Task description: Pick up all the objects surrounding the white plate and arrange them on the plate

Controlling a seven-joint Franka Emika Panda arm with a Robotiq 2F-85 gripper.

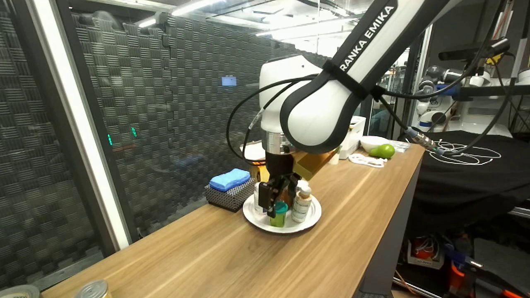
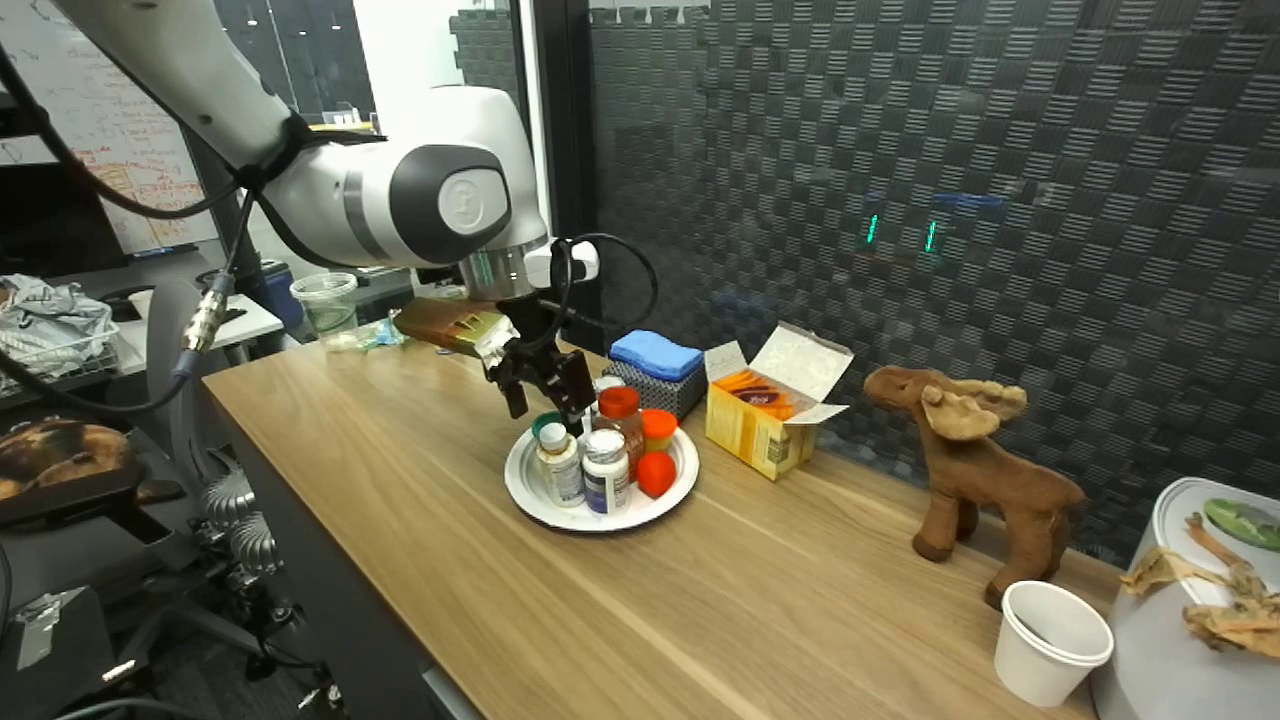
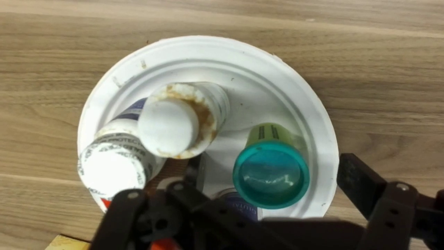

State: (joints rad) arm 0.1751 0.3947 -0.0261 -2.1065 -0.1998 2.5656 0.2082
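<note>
The white plate (image 2: 522, 485) lies on the wooden table with several objects standing on it. Among them are a green cup with a teal rim (image 3: 272, 173), a white-capped bottle (image 2: 560, 468), a white bottle with a purple label (image 2: 606, 480), a brown-orange bottle with a red lid (image 2: 620, 410), a small red-topped jar (image 2: 659, 428) and a round red piece (image 2: 656, 473). Low over the plate, my gripper (image 3: 274, 169) is open, with one finger on each side of the green cup and gaps visible at both. Another white bottle (image 1: 259, 205) stands partly behind the gripper.
Beside the plate sits a dark textured box (image 1: 232, 198) topped by a blue cloth (image 1: 230, 179). An open yellow box (image 2: 765, 430), a plush moose (image 2: 985, 475) and a white paper cup (image 2: 1045, 650) line the wall side. Green fruit (image 1: 383, 151) and a can (image 1: 93, 289) also stand on the table.
</note>
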